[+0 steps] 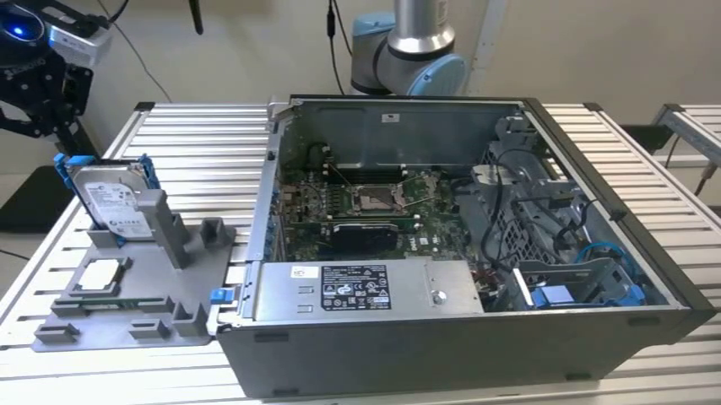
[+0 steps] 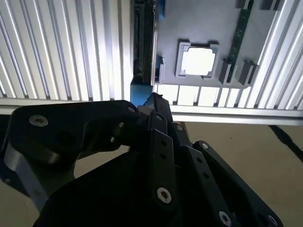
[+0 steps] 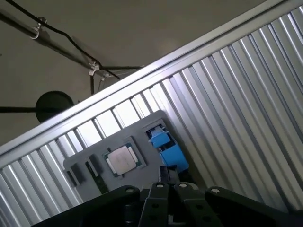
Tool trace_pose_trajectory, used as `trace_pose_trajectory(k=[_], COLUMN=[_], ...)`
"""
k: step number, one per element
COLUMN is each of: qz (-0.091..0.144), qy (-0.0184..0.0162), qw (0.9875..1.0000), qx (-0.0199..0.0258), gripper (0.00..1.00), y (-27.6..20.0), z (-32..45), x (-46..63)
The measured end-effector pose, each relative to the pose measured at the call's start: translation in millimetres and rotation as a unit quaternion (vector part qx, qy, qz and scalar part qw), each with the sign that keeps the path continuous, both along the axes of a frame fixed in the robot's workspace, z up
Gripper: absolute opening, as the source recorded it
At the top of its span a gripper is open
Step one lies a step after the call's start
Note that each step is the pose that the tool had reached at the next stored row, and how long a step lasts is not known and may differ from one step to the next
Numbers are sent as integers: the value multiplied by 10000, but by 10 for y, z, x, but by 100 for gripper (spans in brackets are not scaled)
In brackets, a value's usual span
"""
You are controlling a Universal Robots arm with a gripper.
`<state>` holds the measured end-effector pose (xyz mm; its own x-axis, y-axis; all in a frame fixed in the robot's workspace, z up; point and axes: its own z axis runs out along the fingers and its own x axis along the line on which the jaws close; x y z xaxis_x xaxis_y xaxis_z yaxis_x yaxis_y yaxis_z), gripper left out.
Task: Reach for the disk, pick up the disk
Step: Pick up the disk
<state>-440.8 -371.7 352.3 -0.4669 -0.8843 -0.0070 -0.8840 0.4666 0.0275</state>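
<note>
The disk (image 1: 113, 199) is a silver-grey hard drive with a white label and a blue frame. It stands on edge in a slot of the grey fixture plate (image 1: 135, 297), at the exterior view's left. My black gripper (image 1: 46, 122) hangs above the disk and a little further to that view's left, clear of it. In both wrist views the fingers meet at their tips with nothing between them. The second wrist view shows the disk (image 2: 142, 52) edge-on just beyond the gripper (image 2: 154, 100). The first wrist view shows the blue frame of the disk (image 3: 166, 147) past the gripper (image 3: 168, 173).
A small square silver CPU chip (image 1: 100, 275) lies in a pocket of the fixture plate, nearer the front edge than the disk. An open computer case (image 1: 451, 245) stands beside the plate, towards the exterior view's right. The arm's base (image 1: 408, 51) rises behind it. The table is ribbed aluminium (image 1: 192, 143).
</note>
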Motion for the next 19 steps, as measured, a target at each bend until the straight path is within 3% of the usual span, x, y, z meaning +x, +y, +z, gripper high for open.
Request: trace_pose_trajectory(k=[5, 10, 13, 19], qz=[452, 903, 1177, 1671], qy=[-7, -9, -9, -12], qw=[9990, 9959, 9930, 9859], qx=[1, 1, 1, 1], gripper=[0, 0, 0, 0], y=[0, 0, 0, 0], z=[-3, -7, -9, -24], x=[0, -1, 0, 0])
